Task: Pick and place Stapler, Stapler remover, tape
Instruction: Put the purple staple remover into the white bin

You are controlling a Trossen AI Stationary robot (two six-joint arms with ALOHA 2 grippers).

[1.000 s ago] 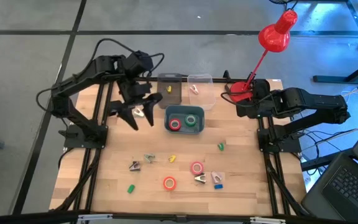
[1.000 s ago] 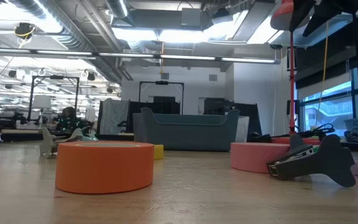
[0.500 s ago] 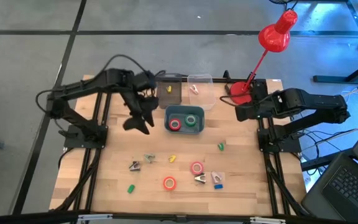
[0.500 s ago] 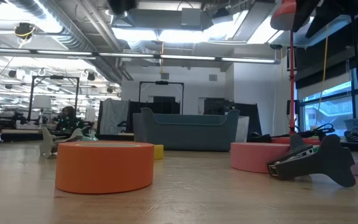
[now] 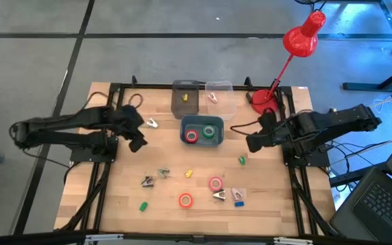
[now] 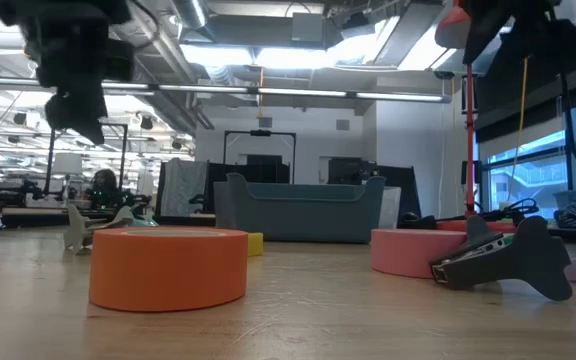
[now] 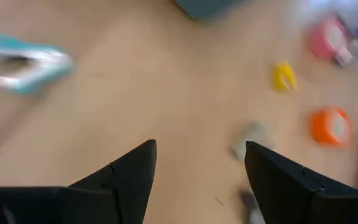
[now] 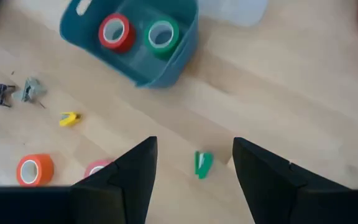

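Left gripper (image 5: pixel 136 138) hangs over the left side of the table, fingers spread apart, holding nothing; its wrist view shows bare wood between the two dark fingers (image 7: pixel 126 174). Right gripper (image 5: pixel 254 142) sits over the right side, also parted and empty, w/ a small green block (image 8: pixel 202 163) showing between its fingers in its own wrist view.

Risks, as judgement: the left wrist view is smeared, so the arm looks to be in motion; a descent now could miss the target or knock small pieces around. The loose items near the front edge lie close together, so open fingers coming down on one roll could push a neighbour or a clip-like piece away. Both arms reaching for the middle at once could also meet.

Where things lie: a pale clip-like piece (image 5: pixel 152 124), prob. a staple remover, lies just right of the left gripper, not touching it. The teal bin (image 5: pixel 202 119) stands at centre-far, between the two grippers, w/ a red roll (image 5: pixel 192 135) and a green roll (image 5: pixel 209 132) of tape inside. Behind it, a dark box (image 5: pixel 185 99) and a clear box (image 5: pixel 218 101).

Two more rolls lie loose near the front, well apart from both grippers: an orange roll (image 5: pixel 185 200) and a pink roll (image 5: pixel 215 183), slightly to its right and farther back. Beside the pink roll lies a dark-and-silver remover-type piece (image 5: pixel 219 196). Similar small pieces (image 5: pixel 148 181) lie front-left. Can't tell which item is the stapler.
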